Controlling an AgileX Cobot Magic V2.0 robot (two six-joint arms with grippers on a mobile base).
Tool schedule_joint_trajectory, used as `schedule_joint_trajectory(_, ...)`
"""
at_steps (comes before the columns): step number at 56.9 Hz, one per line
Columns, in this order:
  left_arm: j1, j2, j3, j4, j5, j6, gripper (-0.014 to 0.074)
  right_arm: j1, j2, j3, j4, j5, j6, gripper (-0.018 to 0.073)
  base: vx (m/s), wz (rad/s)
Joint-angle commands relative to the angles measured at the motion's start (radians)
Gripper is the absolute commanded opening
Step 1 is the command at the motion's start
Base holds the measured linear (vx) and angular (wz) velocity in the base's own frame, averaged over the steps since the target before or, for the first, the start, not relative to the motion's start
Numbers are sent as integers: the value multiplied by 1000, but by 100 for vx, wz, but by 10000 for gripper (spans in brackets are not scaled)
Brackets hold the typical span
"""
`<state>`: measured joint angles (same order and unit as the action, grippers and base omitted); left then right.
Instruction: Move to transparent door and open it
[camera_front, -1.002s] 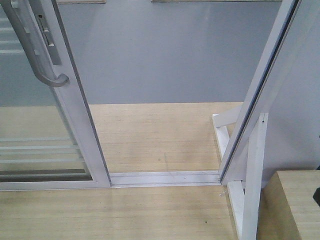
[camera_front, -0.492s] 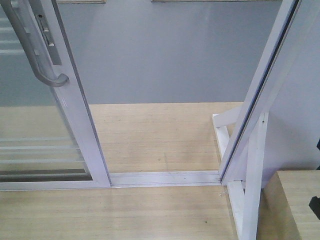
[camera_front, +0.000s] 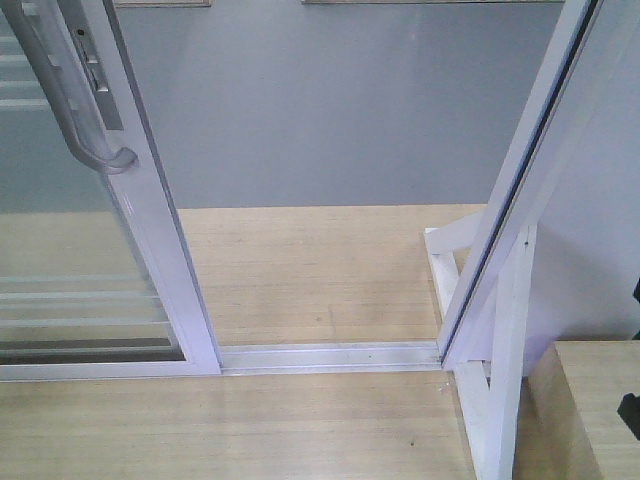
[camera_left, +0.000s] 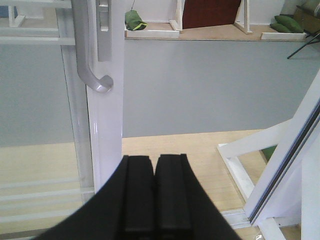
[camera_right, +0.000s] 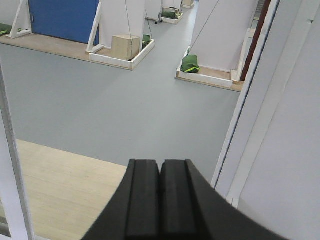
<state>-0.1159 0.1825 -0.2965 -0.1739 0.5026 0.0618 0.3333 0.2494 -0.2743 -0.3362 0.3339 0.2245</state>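
The transparent door (camera_front: 160, 240) stands at the left of the front view: a glossy white frame, clear glass with thin white bars low down, and a curved silver handle (camera_front: 70, 110) on its right upright. A wide gap lies between it and the jamb on the right. In the left wrist view my left gripper (camera_left: 154, 160) is shut and empty, just right of the door's upright (camera_left: 107, 125) and below the handle (camera_left: 87, 55). My right gripper (camera_right: 160, 162) is shut and empty and faces the opening.
The white jamb (camera_front: 520, 190) slants up at the right, with a white wooden brace (camera_front: 500, 380) at its foot and a wooden platform (camera_front: 600, 400) beside it. A floor track (camera_front: 330, 355) crosses the opening. Grey floor (camera_front: 330, 100) lies beyond, with a wooden box (camera_right: 125, 46) and green bags (camera_right: 190, 64) far off.
The door and both jaws look the same. A dark part of the right arm at the front view's right edge has shifted slightly lower.
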Motion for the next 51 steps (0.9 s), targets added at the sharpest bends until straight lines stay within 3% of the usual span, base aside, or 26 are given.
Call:
schedule_joint_trajectory(1, -4, -18, -24, -4, -78, 6, -3, 2, 8, -29, -9, -70, 3, -1, 0, 0)
schedule_joint_trajectory(5, -4, -72, -11, 49, -102, 28, -3, 2, 8, -29, -9, -70, 3, -1, 0, 0)
schedule_joint_trajectory(11, -4, -163, 88, 107, -245, 29, -3, 2, 8, -29, -9, -70, 3, -1, 0, 0)
schedule_joint_trajectory(22, -4, -200, 346, 51, -585, 1, -3, 2, 8, -29, -9, -70, 3, -1, 0, 0)
schedule_joint_trajectory(27, -4, -210, 338, 67, -514, 40, -3, 2, 8, -29, -9, -70, 3, -1, 0, 0)
schedule_joint_trajectory(34, -4, -209, 338, 64, -476, 33, -3, 2, 8, -29, -11, -69, 3, -1, 0, 0)
schedule_joint_trajectory(51, -4, -209, 338, 64, -474, 34, -3, 4, 8, -29, -11, -70, 3, -1, 0, 0)
